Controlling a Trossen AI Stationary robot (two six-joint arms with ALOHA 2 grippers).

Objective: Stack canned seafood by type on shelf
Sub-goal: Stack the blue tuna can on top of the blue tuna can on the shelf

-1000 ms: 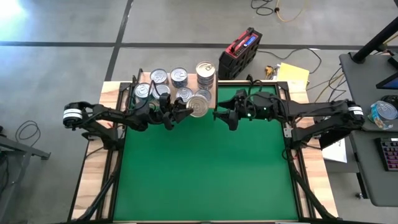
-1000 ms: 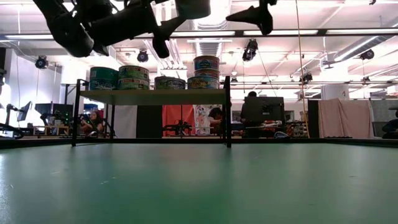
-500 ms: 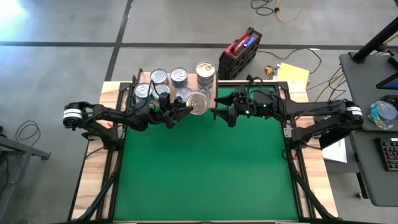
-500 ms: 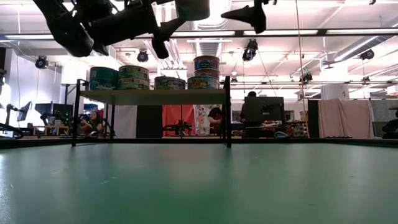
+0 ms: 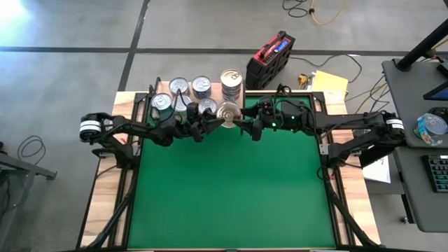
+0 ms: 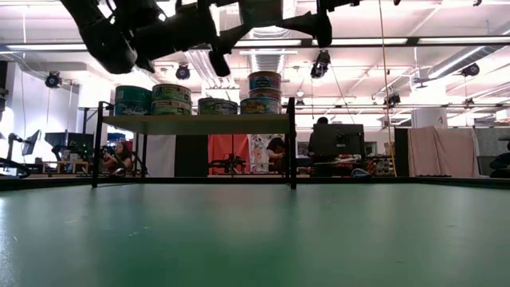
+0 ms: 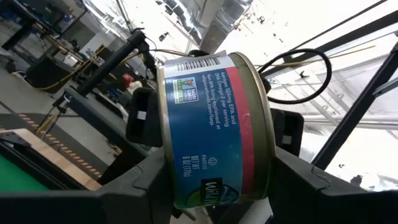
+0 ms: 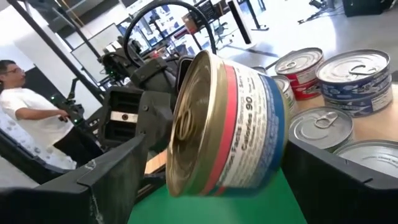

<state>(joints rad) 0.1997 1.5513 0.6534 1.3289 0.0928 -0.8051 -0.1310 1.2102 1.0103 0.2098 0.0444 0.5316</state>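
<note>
Left hand [image 5: 215, 124] grasping blue-red tin [image 5: 228, 113] above shelf [image 6: 199, 119] edge; right hand [image 5: 246, 127] spread wide around same tin.

I see the held tin [image 7: 214, 130] banded blue and red with white print, its lid gold [image 8: 193, 124]. The mat [image 5: 231, 189] is plain green, the shelf [image 6: 195, 121] light wood on black legs. On it, silver-topped tins [image 5: 201, 86], teal-sided at nine o'clock [image 6: 133, 100]. Both arms are black, and the bench [image 5: 105, 203] pale wood
</note>
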